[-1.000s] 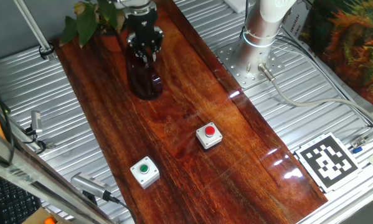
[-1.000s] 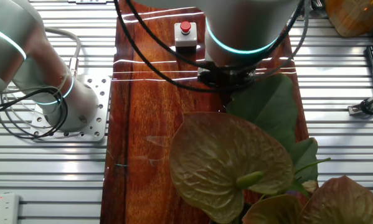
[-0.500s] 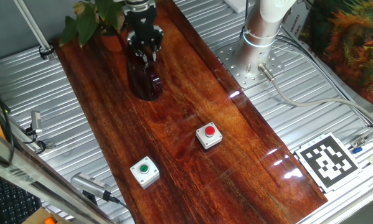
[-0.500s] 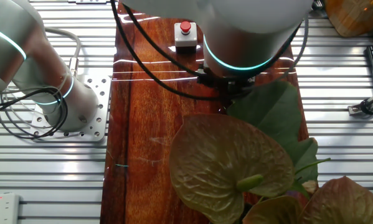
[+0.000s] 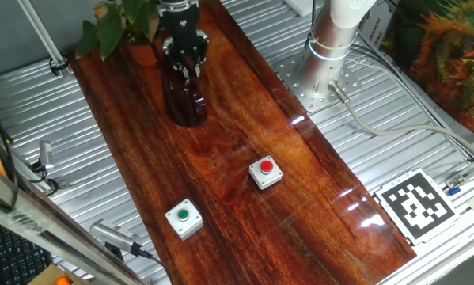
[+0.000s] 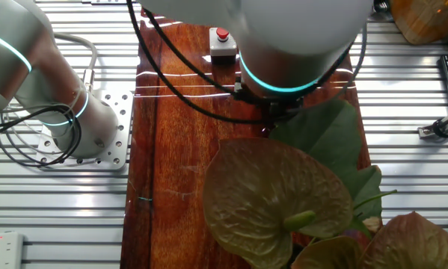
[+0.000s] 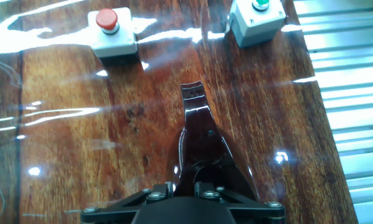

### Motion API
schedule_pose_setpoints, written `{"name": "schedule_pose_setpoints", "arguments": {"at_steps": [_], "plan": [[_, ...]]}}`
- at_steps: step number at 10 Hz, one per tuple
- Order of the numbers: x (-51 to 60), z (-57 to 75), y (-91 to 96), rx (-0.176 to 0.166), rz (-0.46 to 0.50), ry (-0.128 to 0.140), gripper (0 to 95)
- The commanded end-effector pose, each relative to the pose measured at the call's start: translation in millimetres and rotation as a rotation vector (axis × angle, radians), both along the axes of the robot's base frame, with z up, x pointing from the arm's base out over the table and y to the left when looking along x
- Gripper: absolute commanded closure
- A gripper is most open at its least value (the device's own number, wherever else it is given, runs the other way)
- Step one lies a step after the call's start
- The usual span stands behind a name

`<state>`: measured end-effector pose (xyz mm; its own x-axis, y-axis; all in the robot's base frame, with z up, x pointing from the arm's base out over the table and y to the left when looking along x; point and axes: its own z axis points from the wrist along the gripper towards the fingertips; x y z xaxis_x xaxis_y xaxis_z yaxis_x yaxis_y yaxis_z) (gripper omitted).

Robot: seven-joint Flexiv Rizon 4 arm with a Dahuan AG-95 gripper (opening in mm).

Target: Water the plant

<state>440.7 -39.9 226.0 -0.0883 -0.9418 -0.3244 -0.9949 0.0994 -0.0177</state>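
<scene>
The plant [image 5: 116,22] with broad green leaves stands in a small terracotta pot [image 5: 142,54] at the far end of the wooden board. Its big leaves [image 6: 276,196] fill the foreground of the other fixed view. My gripper [image 5: 185,62] points down right beside the pot and is shut on the top of a dark red translucent vessel [image 5: 185,101]. The vessel is upright, its base at the board. In the hand view my gripper [image 7: 181,188] has a finger on each side of the vessel [image 7: 202,149], whose spout points away toward the buttons.
A red button box [image 5: 265,172] and a green button box [image 5: 183,218] sit on the board [image 5: 244,127] nearer the front; both show in the hand view, red [image 7: 109,28] and green [image 7: 258,17]. The arm's base [image 5: 330,43] and a marker tag [image 5: 417,204] are at the right.
The hand is in the same place as before. The vessel stays in its grip.
</scene>
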Motion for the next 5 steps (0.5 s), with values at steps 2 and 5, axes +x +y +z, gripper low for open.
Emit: {"name": "schedule_pose_setpoints", "arguments": {"at_steps": [2,5], "plan": [[0.4,0.7,0.6,0.067,0.003,-0.011,95.0],[-0.1,1.6,0.9,0.086,-0.007,-0.022,95.0]]}}
